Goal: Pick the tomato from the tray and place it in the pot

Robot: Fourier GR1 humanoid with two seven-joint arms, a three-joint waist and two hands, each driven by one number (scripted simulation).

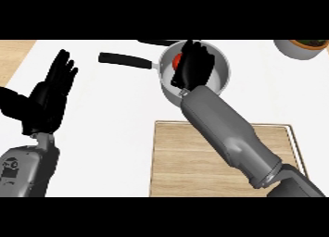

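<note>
Peeking out beside the right hand point(192, 65), the tomato point(175, 60) shows red within the rim of the steel pot point(221, 71). Whether that hand grips it, I cannot tell. The wooden tray point(187, 157) lies nearer, under the right forearm. The left hand point(47, 99) rests open at the left, fingers up.

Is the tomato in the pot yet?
Almost. Done: the tomato is off the tray and inside the pot's rim. In hand: the right hand mostly hides it, so I can't tell if it's let go. Left: pulling that hand away. The left hand rests open at the left.
</note>
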